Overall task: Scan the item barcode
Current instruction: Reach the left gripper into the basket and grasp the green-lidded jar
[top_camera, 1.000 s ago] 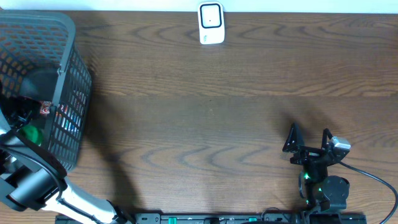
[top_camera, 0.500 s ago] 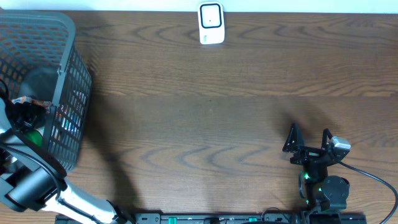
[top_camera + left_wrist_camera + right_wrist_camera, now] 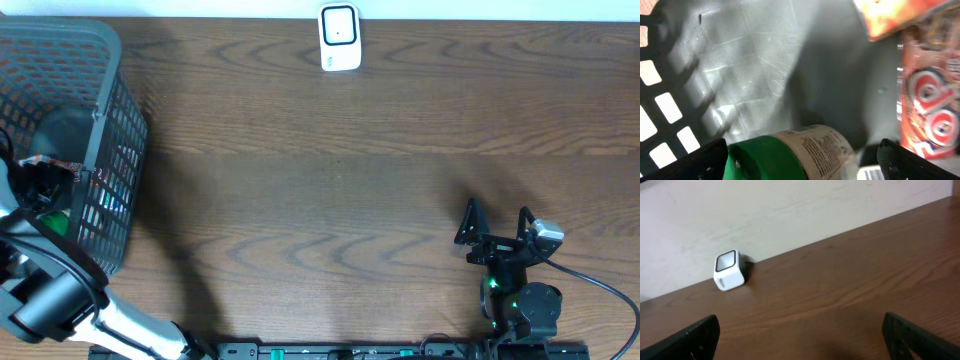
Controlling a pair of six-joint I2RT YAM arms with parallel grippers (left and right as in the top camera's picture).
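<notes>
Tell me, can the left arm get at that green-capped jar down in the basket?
Probably yes. The left gripper hangs inside the basket, jaws open, with the green-capped jar lying right between its fingers and nothing covering it.

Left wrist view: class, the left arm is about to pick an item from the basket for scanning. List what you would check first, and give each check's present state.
1. Left gripper open: ok.
2. Green-capped bottle lies between its fingers: ok.
3. Orange packet out of the fingers' way: cannot tell, it lies close by.
4. Bottle's barcode found: cannot tell; a barcode shows at the frame's bottom edge, owner unclear.
5. Scanner standing at the table's far edge: ok.
6. Right gripper open, away from the basket: ok.
</notes>
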